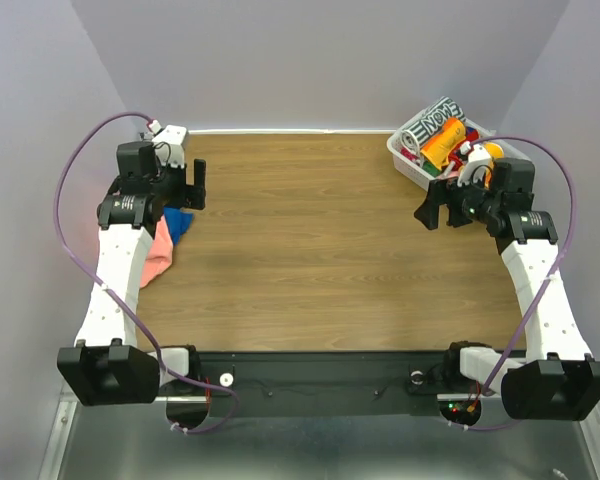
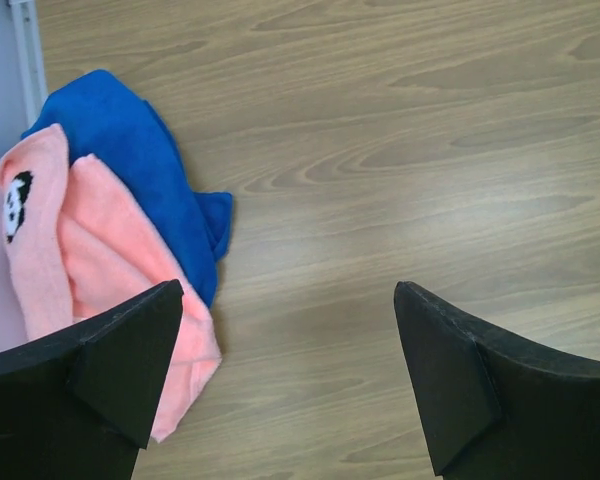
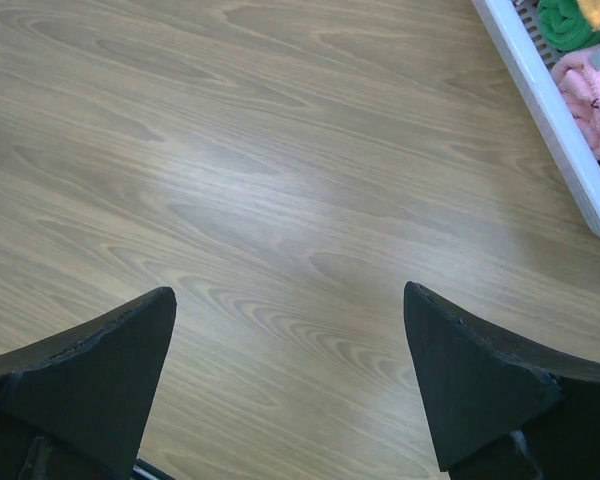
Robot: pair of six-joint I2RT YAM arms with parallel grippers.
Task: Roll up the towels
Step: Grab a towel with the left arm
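Your left pincer [image 2: 285,300] is spread wide with nothing between its fingers, hanging over bare table [image 2: 430,150]. Just to its left, at the table's left edge, the two towels lie bunched together and touching: the pink towel [image 2: 90,250] nearest the edge, with a small black-and-white patch on it, and the blue towel [image 2: 140,170] along its right side. The pink one lies partly on top.

Your right pincer [image 3: 288,300] is spread just as wide and also empty. It is over bare wood on the right, near the white bin [image 3: 550,110] of rolled cloths at the far right corner and well apart from the towels.

Expect both towels to be light, limp and a little grippy. They will sag and drag rather than slide, and lifting one will likely pull the other along. They are in no danger of breaking.

Take a single layer at a free edge. The blue corner poking out to the right looks like the cleanest hold. Pinch low there and draw it clear toward the middle to flatten it before you roll.
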